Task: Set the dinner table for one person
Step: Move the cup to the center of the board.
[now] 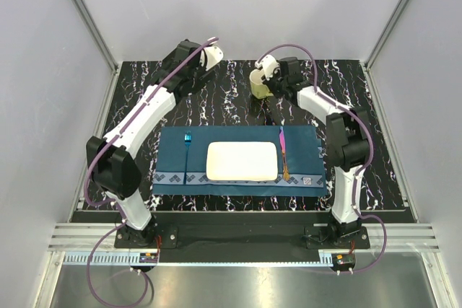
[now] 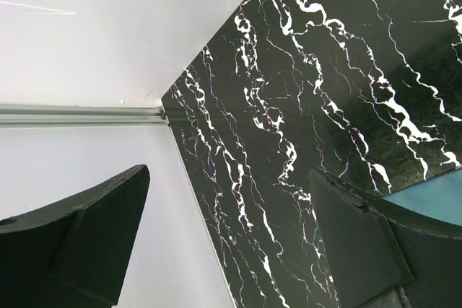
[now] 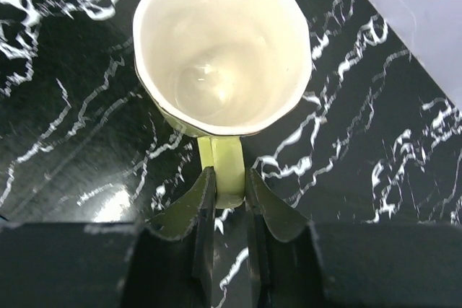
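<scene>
One pale mug we see at the far side of the worktop, its handle clamped in the right gripper; the left gripper is wide apart.

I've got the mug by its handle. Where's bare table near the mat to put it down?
Best: the far right corner of the table, between the mat, the back wall and the right arm. Far centre, beyond the plate, is also bare. Left of the mat the left arm hangs over. On the mat, fork, plate and knife leave little room.
</scene>
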